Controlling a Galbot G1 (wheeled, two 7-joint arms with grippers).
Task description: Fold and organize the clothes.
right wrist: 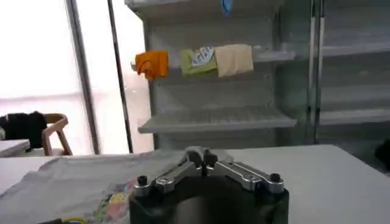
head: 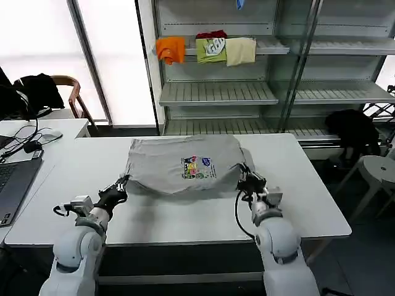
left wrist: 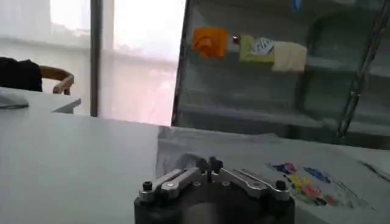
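Your left pincer [head: 123, 183] and right pincer [head: 245, 179], both closed, pinch the T-shirt's [head: 185, 163] near corners, its long axis running between them.

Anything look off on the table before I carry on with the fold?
Nothing spilled or damaged. The grey T-shirt lies print-up on the white table, part-folded, its near edge rumpled rather than straight. Left claw and right claw sit shut at its two near corners.

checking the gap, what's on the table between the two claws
Only the grey T-shirt's near hem and bare table, seen in the head view, between left claw and right claw.
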